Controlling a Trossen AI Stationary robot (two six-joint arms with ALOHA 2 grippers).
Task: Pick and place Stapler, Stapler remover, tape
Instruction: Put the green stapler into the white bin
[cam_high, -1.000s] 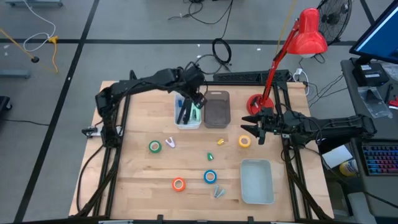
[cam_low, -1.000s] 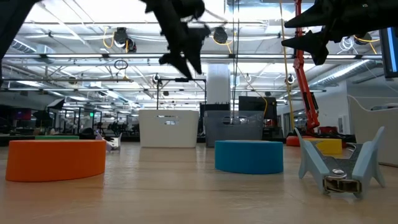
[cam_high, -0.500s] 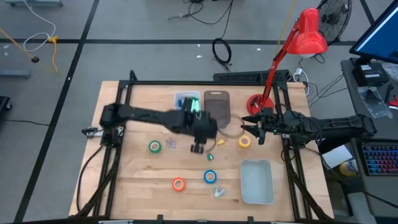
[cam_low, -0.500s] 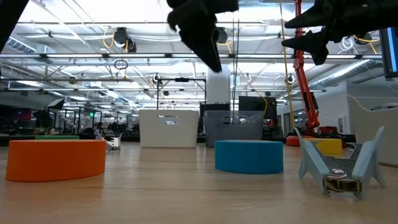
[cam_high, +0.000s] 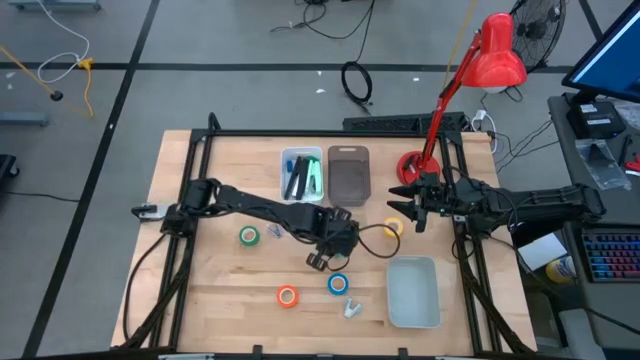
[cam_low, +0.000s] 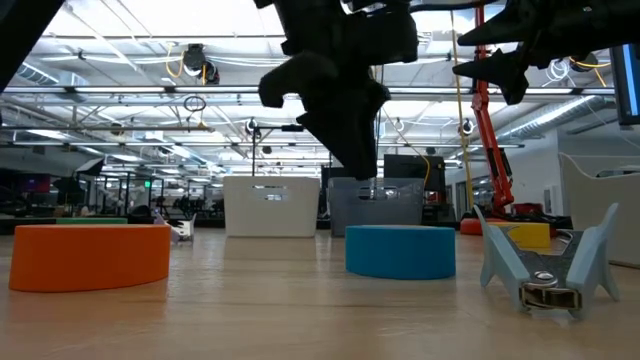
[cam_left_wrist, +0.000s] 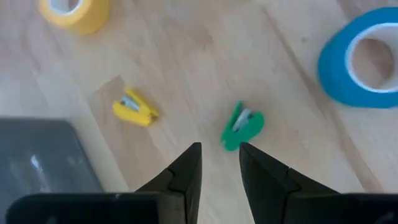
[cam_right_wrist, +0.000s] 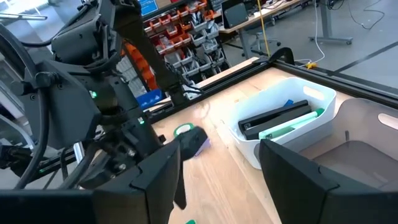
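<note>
My left gripper (cam_high: 318, 262) hangs open above the table's middle; its fingertips (cam_left_wrist: 220, 152) stand just short of a small green stapler (cam_left_wrist: 242, 124). A small yellow stapler (cam_left_wrist: 135, 110) lies beside it. The tape rolls lie flat on the table: green (cam_high: 248, 236), orange (cam_high: 287, 296), blue (cam_high: 338, 284) and yellow (cam_high: 393, 228). A grey staple remover (cam_high: 348, 308) lies near the blue roll, and a pale purple one (cam_high: 272, 230) near the green roll. My right gripper (cam_high: 408, 210) is open and empty above the yellow roll.
A white bin (cam_high: 302, 176) with a black stapler and green items and a grey tray (cam_high: 349, 174) stand at the far middle. An empty pale tray (cam_high: 413, 290) sits near right. A red desk lamp (cam_high: 440, 90) stands at the far right.
My left gripper has swung from over the white bin toward the table's near edge and a little right, coming down low over the small green stapler beside the blue roll.
</note>
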